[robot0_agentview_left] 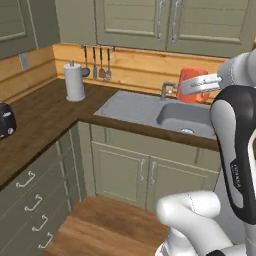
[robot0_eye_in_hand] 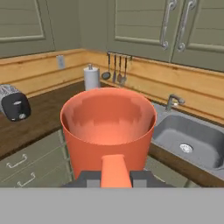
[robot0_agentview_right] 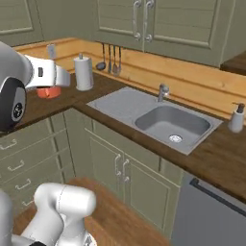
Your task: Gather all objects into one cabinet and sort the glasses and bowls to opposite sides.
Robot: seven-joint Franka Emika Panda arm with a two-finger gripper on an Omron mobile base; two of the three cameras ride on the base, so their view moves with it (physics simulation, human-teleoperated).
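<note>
Mug (robot0_eye_in_hand: 108, 127): salmon-orange, upright, open mouth showing, its side handle (robot0_eye_in_hand: 114, 170) pointing back between the fingers; being carried in the air above the counter (robot0_agentview_left: 45, 117) edge, up and left of the sink (robot0_eye_in_hand: 192, 140) as the hand view is showing it. Gripper (robot0_eye_in_hand: 114, 178): jaws drawn narrow and clamping the mug by that handle, the cup hanging clear of every surface. In the left base view the mug (robot0_agentview_left: 192, 85) is sitting beyond the sink (robot0_agentview_left: 182, 117), in front of the wooden backsplash, partly covered by the white hand; in the right base view a slice of the mug (robot0_agentview_right: 48, 92) is peeking out under the wrist, left of the sink (robot0_agentview_right: 173, 122). Faucet (robot0_eye_in_hand: 173, 101): standing at the sink's back edge. Paper towel roll (robot0_agentview_right: 83, 72): standing upright on the counter, left of the sink, near the corner. Utensils (robot0_agentview_right: 110, 60): hanging on a rail on the backsplash, behind and left of the sink. Toaster (robot0_eye_in_hand: 15, 104): resting on the counter's left run, well apart from the sink. Soap bottle (robot0_agentview_right: 236, 117): standing just right of the sink. Panelled green cabinets (robot0_eye_in_hand: 144, 22): hanging above the sink, doors closed.
</note>
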